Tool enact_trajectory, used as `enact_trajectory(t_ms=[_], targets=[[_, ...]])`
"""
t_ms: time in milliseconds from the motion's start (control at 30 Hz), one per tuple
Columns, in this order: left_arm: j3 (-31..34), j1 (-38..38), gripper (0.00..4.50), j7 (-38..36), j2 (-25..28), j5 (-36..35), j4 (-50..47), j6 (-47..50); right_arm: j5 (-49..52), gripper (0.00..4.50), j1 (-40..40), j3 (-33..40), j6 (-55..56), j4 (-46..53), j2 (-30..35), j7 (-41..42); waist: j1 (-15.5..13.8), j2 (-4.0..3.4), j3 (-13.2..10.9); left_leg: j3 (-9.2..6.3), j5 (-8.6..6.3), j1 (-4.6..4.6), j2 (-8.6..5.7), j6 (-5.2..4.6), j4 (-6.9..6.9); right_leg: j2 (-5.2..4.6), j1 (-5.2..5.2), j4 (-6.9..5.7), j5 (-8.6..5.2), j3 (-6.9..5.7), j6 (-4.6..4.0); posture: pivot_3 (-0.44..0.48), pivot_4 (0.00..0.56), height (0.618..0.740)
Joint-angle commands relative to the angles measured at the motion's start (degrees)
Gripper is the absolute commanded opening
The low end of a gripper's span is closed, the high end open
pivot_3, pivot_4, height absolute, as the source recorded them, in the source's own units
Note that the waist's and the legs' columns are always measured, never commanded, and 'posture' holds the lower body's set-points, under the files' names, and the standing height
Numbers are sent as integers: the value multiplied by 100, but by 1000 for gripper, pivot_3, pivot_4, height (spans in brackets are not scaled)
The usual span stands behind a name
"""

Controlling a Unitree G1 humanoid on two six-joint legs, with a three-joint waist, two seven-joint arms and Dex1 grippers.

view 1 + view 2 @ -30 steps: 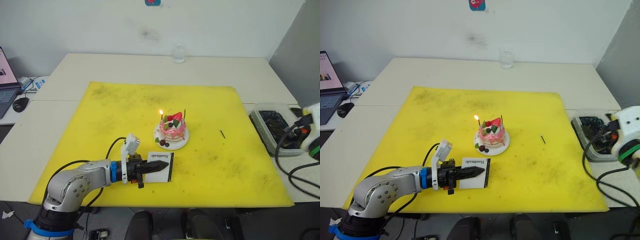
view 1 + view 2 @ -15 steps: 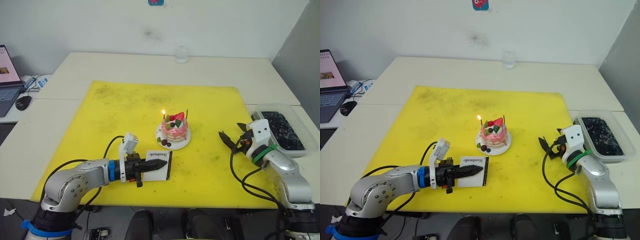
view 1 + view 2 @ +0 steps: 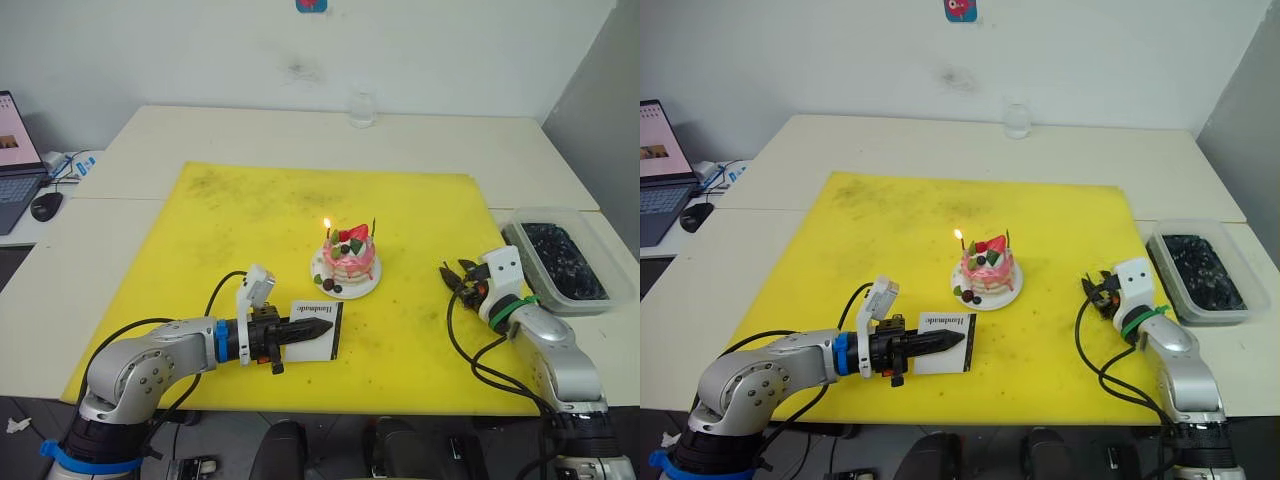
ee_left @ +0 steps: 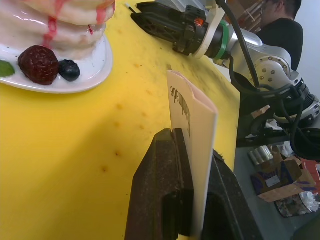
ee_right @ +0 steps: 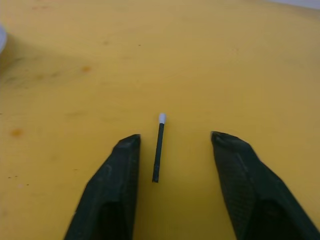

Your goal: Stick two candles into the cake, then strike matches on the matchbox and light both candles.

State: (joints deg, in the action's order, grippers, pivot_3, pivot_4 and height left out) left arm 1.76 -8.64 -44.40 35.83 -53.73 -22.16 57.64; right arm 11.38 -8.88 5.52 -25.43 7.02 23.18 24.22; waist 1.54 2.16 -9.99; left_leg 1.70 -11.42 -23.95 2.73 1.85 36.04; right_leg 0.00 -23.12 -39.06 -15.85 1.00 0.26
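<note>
Because the match (image 5: 158, 148) is a short, very thin dark stick with a white tip, I judge it almost weightless, stiff but easy to snap, and likely to roll or skid on the yellow mat (image 3: 260, 215); the safest hold looks to be across the dark shaft near its plain end, leaving the white tip free for striking. It lies flat on the mat to the right of the cake (image 3: 349, 253), and the right gripper (image 5: 175, 140) hangs over it with its fingers spread, 1 on each side of the stick and neither touching it. Near the front of the cake, the left gripper (image 3: 312, 328) has its fingers pinched on the matchbox (image 4: 192, 130), a light flat card box that I judge could crush or twist if squeezed hard. On the cake, 2 candles stand upright; the left one burns with a small flame (image 3: 326, 224), the other is unlit. From the eye views the match is hidden by the right gripper, while the right wrist view shows its white tip pointing away from the fingers. From the left wrist view the matchbox seems to stand on edge, but the eye views show its printed face turned up.
</note>
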Motion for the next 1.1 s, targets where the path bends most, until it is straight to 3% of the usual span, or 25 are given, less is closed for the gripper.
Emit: enact_trajectory(t_ms=[33, 100, 433, 667, 833, 1100], targets=[[44, 6, 0, -21, 9, -25, -157, -67, -13, 749, 19, -14, -292, 130, 10, -99, 0, 0, 0, 0, 0, 0, 0, 0, 0, 0, 0, 0, 0, 0, 0, 0, 150, 740], [44, 40, 0, -16, 10, -29, -185, -68, 61, 30, 53, -9, -358, 252, 13, -56, 0, 0, 0, -1, 0, 0, 0, 0, 0, 0, 0, 0, 0, -1, 0, 0, 150, 740], [93, 114, 0, -22, 42, -75, -256, -57, 711, 8, 379, 137, -1169, 1897, 389, 360, -1, -2, -1, -2, 0, -2, 4, 0, -6, -3, -5, 1, -2, -2, -1, 0, 150, 740], [65, 17, 0, -80, 88, -99, -175, -7, 955, 8, 1820, -175, -1496, 3713, 848, 578, -12, -1, -1, -5, -1, -5, 4, 1, -7, -8, -4, 7, -4, -6, -2, 0, 150, 740], [-23, -130, 0, -134, 88, -80, -103, 45, 433, 8, 2401, -756, -760, 3568, 477, 224, 7, -1, -1, -2, 0, 0, 4, 0, -3, -11, -4, 4, -2, -3, -2, 0, 150, 740], [-70, -282, 0, -241, 147, -18, -23, 83, -106, 8, 2388, -1212, 296, 2626, 46, 87, 4, 1, 0, -2, 0, 1, 0, 0, -1, -15, -3, 6, -6, -3, -14, 0, 150, 740]])
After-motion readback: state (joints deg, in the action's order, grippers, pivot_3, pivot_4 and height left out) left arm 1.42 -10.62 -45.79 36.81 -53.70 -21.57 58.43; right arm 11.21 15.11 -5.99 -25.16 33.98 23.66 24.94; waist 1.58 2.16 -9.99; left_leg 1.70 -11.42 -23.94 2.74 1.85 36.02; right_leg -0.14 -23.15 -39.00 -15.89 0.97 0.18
